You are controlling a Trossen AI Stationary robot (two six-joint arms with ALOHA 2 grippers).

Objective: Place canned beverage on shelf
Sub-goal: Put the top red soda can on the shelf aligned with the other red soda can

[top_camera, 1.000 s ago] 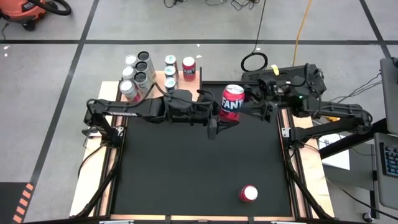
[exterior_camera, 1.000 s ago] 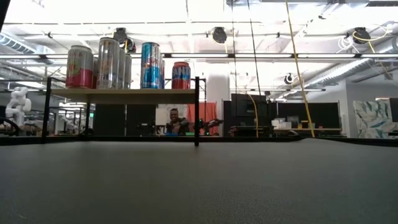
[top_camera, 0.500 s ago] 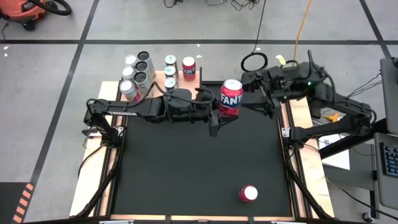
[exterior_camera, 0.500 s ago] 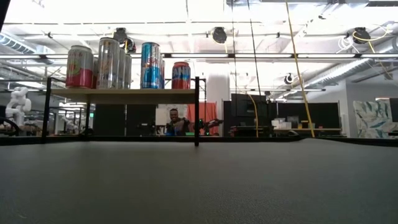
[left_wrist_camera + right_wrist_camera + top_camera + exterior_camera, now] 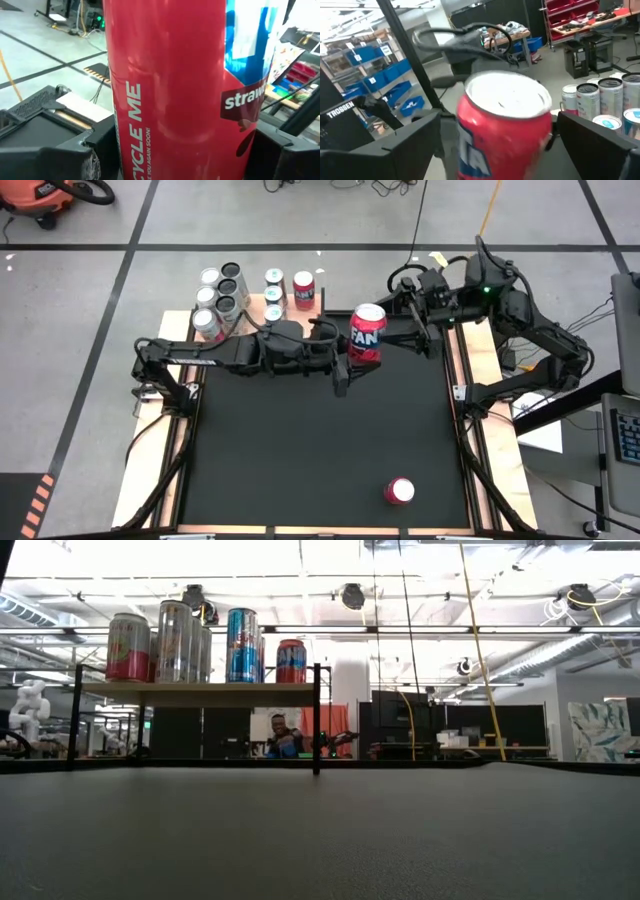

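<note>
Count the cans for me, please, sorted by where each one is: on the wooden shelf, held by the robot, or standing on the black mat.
Cans on the shelf: 10
Fanta can in the left hand: 1
Red can on the black mat: 1
Total: 12 cans

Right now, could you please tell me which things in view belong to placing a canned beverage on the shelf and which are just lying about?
Part of the job:
- red Fanta can, held in the left gripper
- pale wood shelf, already holding cans
- right gripper, jaws open beside the can

Lying about:
- small red can standing on the black mat
- orange shop vacuum on the floor
</note>
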